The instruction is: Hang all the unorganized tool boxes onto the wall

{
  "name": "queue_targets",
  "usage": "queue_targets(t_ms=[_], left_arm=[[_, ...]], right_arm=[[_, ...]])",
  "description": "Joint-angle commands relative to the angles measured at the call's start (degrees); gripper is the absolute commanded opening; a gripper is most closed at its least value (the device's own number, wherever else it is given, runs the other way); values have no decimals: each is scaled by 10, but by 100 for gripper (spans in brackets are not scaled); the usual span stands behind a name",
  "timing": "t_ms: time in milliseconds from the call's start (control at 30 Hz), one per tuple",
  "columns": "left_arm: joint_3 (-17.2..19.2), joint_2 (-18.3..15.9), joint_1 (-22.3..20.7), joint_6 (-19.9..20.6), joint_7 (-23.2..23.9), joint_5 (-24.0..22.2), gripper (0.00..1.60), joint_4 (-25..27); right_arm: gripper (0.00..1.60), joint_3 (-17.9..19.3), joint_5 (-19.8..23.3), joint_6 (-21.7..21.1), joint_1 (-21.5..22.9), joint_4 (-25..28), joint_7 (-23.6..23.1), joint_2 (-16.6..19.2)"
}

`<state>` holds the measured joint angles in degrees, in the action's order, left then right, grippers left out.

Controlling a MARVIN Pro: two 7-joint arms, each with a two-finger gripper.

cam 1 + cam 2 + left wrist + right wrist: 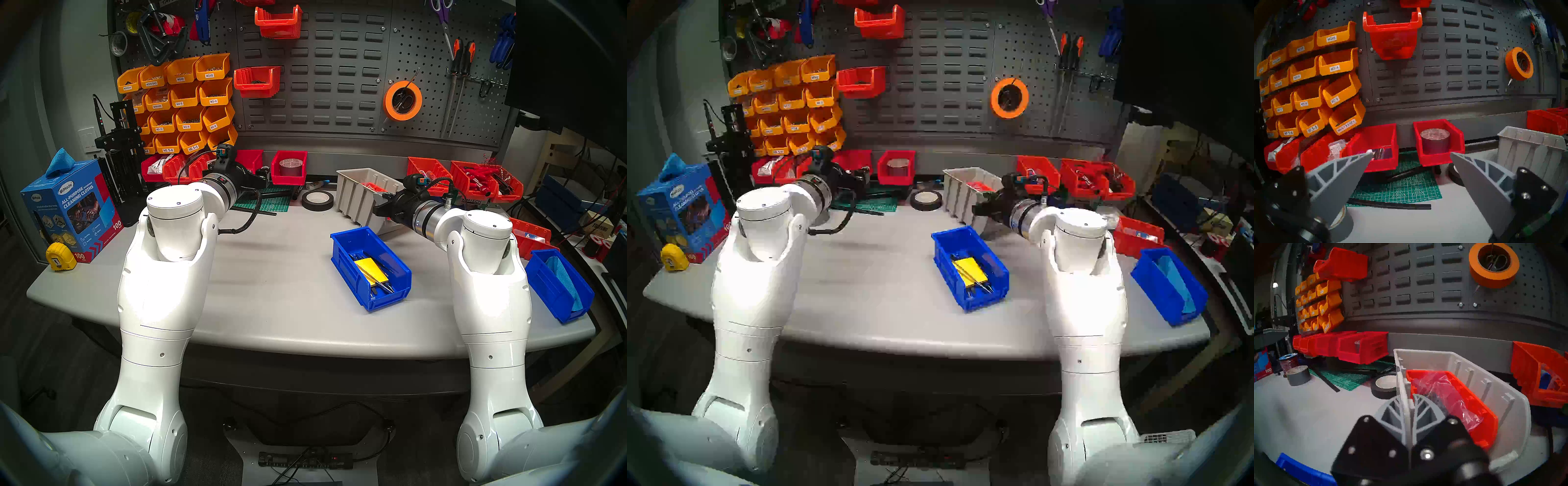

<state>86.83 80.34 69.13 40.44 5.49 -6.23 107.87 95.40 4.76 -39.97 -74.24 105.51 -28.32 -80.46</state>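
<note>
End effector [1407, 405] pinches beige bin [1505, 400] wall.

Even overhead light keeps the tabletop [271, 271] bright, shadows soft; white arm shells glare; fisheye bending and dark vignette from 12 round to 12 o'clock; both wrist views softer, right wrist foreground blurred.

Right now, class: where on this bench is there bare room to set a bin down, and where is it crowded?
Free: the wide grey patch between the left arm and the blue bin, from the green mat to the front edge. Crowded: the back row of red bins, tape rolls and the beige bin, which the right gripper clamps; also the right end.
</note>
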Motion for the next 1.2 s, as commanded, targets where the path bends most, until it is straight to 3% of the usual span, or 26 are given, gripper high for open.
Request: queue_targets(t_ms=[0, 467, 500, 833, 1167], left_arm=[[0, 0, -9, -4, 0, 0, 160, 8], [-2, -2, -9, -4, -3, -3, 160, 8], [-2, -2, -9, -4, -3, -3, 160, 8], [-3, -4, -9, -4, -5, -6, 160, 8], [-4, -6, -9, -5, -7, -8, 160, 8]], right_arm=[[0, 21, 6, -12, -28, 46, -4, 8], [0, 73, 25, -51, -103, 150, -20, 19], [0, 75, 30, -42, -98, 136, -30, 24], [0, 135, 38, -69, -188, 224, -43, 24], [0, 211, 49, -82, -258, 266, -70, 25]])
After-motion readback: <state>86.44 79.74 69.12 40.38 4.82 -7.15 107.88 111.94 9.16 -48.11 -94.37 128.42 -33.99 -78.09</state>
